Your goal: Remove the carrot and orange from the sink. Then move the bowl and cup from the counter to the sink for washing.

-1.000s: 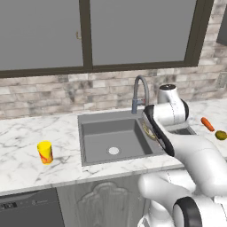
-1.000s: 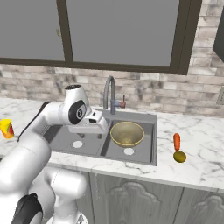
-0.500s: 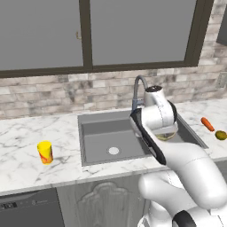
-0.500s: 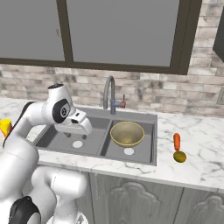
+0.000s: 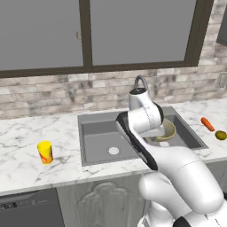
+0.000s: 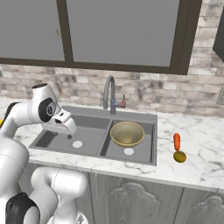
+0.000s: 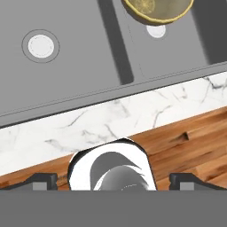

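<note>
Our jaws (image 7: 113, 179) are spread wide and hold nothing. The small yellow tumbler cup (image 5: 45, 152) stands on the white marble bench (image 5: 26, 133); we judge it light, stiff, best gripped across its sides.

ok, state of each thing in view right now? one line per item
carrot: out of the sink, lying on the counter right of it
orange: on the counter, right beside the carrot
bowl: upright in the right basin of the sink
cup: upright on the counter left of the sink
gripper: open, nothing between the fingers
faucet: no water running
</note>
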